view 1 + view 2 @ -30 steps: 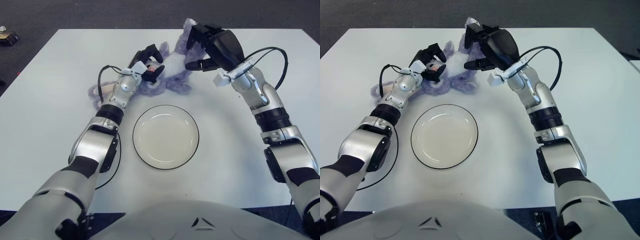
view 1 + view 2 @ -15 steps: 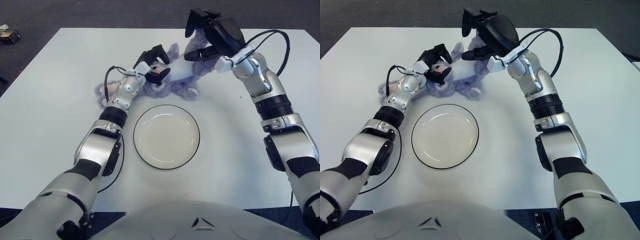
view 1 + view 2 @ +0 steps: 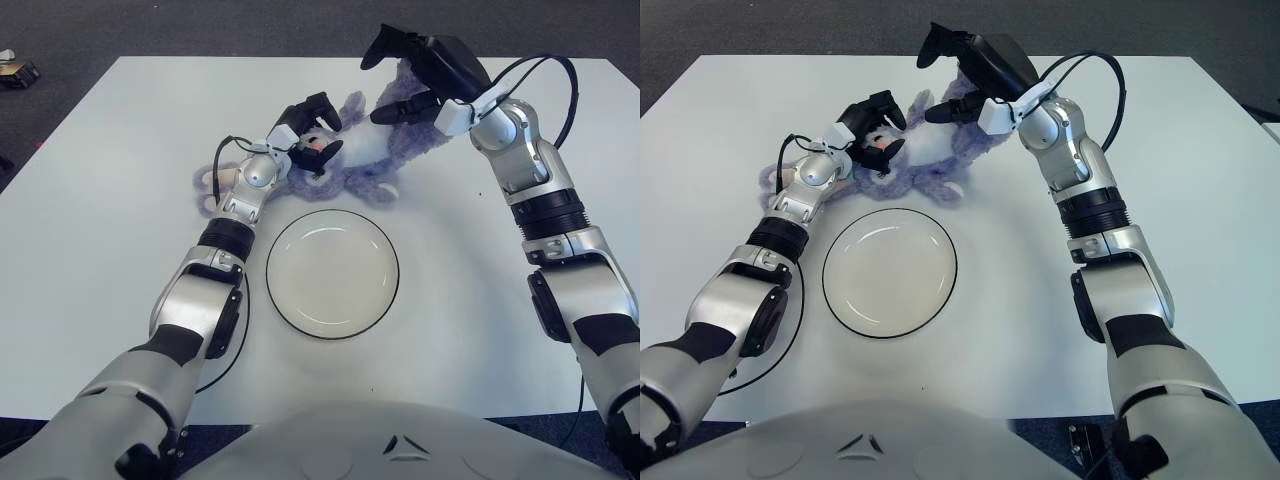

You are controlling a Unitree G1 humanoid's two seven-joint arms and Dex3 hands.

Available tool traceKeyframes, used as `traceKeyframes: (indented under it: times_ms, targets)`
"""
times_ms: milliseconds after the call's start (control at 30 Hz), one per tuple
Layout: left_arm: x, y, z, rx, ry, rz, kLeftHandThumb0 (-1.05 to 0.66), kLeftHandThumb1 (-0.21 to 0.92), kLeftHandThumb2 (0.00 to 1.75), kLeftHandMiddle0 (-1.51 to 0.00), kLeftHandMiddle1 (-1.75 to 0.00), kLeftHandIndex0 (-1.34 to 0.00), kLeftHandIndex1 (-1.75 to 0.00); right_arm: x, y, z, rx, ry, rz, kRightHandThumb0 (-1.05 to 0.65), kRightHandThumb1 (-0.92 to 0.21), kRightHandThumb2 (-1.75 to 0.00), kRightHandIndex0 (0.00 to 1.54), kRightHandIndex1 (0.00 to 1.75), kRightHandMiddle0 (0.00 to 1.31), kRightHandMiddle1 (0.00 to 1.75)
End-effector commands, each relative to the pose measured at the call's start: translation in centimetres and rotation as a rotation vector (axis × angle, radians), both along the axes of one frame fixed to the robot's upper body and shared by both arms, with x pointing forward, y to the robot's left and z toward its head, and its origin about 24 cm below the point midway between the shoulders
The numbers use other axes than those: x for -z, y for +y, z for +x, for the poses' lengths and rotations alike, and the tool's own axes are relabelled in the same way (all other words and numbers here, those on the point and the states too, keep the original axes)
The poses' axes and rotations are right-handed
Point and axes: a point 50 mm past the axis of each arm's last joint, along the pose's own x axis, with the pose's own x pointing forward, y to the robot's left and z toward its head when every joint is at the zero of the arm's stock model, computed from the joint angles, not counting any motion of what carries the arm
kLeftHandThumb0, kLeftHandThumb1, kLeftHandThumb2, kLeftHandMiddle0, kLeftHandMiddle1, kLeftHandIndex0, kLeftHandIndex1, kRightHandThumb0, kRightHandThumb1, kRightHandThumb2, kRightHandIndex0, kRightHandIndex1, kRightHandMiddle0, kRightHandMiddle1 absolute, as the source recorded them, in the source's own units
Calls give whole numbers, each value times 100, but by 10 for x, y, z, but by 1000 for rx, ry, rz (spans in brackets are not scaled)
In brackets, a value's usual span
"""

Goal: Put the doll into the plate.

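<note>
A purple and white plush doll [image 3: 362, 160] lies on the white table just beyond the plate. My left hand [image 3: 312, 128] grips its head end with curled fingers. My right hand [image 3: 412, 72] is over its far end, with purple plush between its opening fingers. The white plate [image 3: 332, 272] with a dark rim sits empty in the middle of the table, close to the doll's near edge. The doll's long ears stick out to the left of my left forearm [image 3: 205, 186].
The white table [image 3: 100, 240] ends at a dark floor along the back. A small object [image 3: 14, 70] lies on the floor at the far left. A black cable [image 3: 232, 330] hangs beside my left arm.
The doll has moved slightly to the right. My right hand has risen and shifted left over the doll's far end.
</note>
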Motion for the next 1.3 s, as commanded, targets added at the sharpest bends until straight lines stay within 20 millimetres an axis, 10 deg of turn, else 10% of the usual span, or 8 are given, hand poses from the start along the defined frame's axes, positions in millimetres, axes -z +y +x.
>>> traceKeyframes:
  times_ms: [0,733,1267]
  targets:
    - [2,-2,-1,17,27,-24,12,41,90,-84,-175,-66,-175,-6,-1,1,-25,-10,4,-63,-92,-23,53,0,30,54]
    - [4,0,-1,-17,45,-41,11,43,84,-85,-175,-67,-175,12,-17,20,135,585,-205,-82,-92,-31,29,0,20,24]
    - [2,3,-2,-39,46,-61,14,51,75,-83,-175,-64,-175,27,-21,24,188,698,-448,-84,-92,-6,24,0,14,11]
